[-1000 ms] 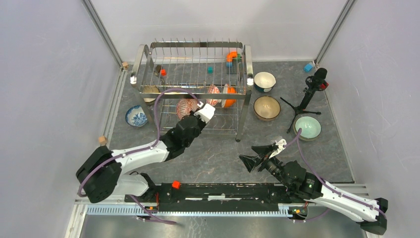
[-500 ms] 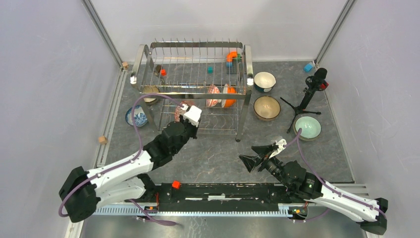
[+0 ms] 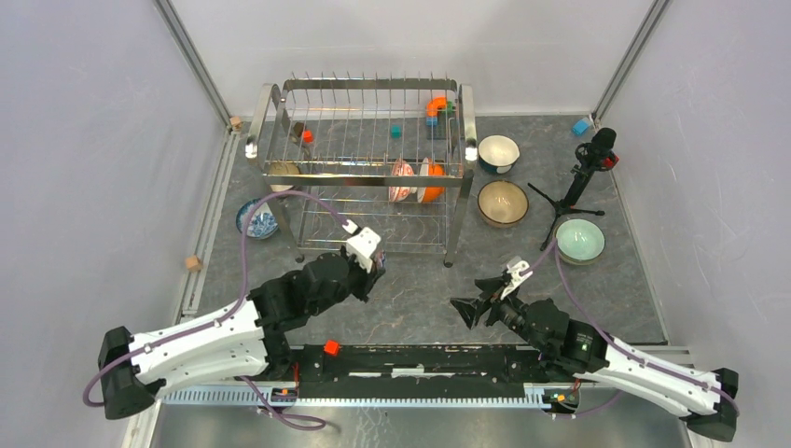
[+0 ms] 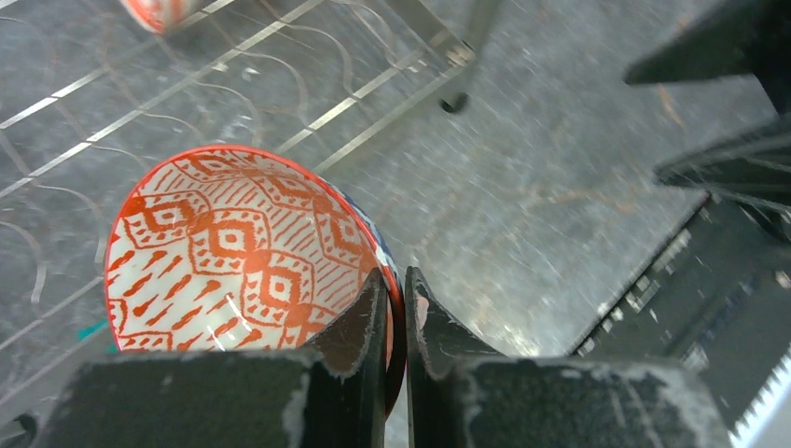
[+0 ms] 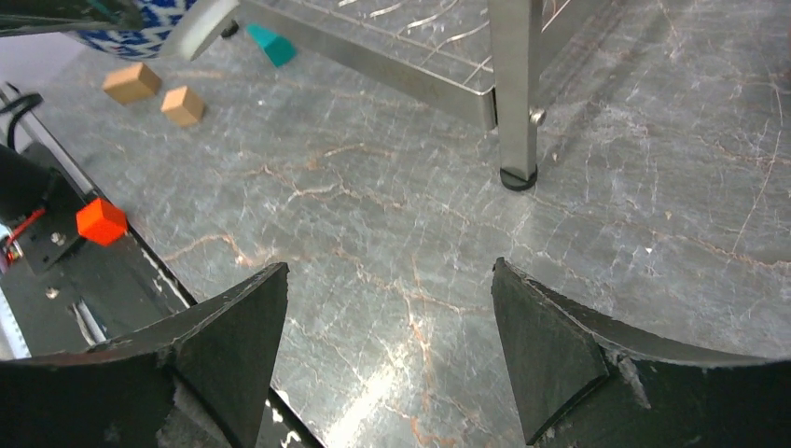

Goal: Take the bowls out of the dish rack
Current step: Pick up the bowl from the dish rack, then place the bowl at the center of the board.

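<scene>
Table (image 3: 410, 289): grey marble top, filling the middle of the top view.
Rack (image 3: 364, 159): upper centre of the top view. An orange bowl (image 3: 432, 181) and a pink bowl (image 3: 402, 180) stand on edge at its right end, and a pale bowl (image 3: 283, 171) sits at its left end.
Unloaded bowls: blue bowl (image 3: 255, 219) left of the rack; white bowl (image 3: 497, 151), brown bowl (image 3: 503, 202) and green bowl (image 3: 578, 239) to its right.
Red bowl (image 4: 233, 252): lower left of the left wrist view, tilted over the rack's front edge, the lower wires showing behind it.
Left gripper (image 4: 396, 308): pinching the red bowl's rim, one finger inside and one outside.
Right gripper (image 5: 387, 327): spread wide and holding nothing, over bare table by the rack's front corner.
Risk, slip: the hold is a thin pinch on glazed rim, so a quick swing could let the bowl rotate or drop out.
Risk, knock: lowering too near the rack could clip the front rail.
Risk, crowding: the arms are close at lower centre, so a set-down there may meet the right gripper.
</scene>
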Robot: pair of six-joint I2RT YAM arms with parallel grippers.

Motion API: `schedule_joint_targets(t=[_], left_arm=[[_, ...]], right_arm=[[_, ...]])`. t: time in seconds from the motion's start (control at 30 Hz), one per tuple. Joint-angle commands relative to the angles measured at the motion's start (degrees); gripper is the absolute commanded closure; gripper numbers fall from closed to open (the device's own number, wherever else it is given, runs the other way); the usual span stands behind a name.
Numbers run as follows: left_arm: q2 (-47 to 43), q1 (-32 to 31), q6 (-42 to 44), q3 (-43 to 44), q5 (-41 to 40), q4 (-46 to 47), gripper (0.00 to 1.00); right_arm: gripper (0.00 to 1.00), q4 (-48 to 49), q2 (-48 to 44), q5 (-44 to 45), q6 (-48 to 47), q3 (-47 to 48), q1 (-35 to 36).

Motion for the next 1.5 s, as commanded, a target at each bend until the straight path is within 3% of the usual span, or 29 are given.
schedule_joint_targets(t=[0.0, 0.23, 0.47, 0.87, 1.33, 1.47], left_arm=[[-0.7, -7.8, -4.2, 4.4, -0.3, -5.7, 0.98], [5.0, -20.6, 1.5, 4.3, -5.0, -5.1, 0.98], [11.8, -27.0, 8.1, 1.4, -6.3, 0.5, 0.98], [22.2, -33.0, 16.1, 0.7, -6.3, 5.6, 0.98], [29.6, -35.1, 15.5, 0.4, -9.4, 10.3, 0.98], [30.3, -35.4, 13.8, 0.5, -10.3, 10.3, 0.89]], right_arm=[[0.15, -3.1, 5.5, -2.3, -1.1, 5.8, 0.1], [0.15, -6.2, 15.9, -3.8, 0.0, 10.8, 0.1], [0.15, -9.0, 21.3, -4.3, 0.4, 13.9, 0.1], [0.15, -8.2, 23.0, -5.5, 1.3, 13.9, 0.1], [0.15, -5.1, 24.5, -7.1, 1.3, 13.0, 0.1], [0.15, -4.5, 24.9, -7.2, 1.3, 13.0, 0.1]])
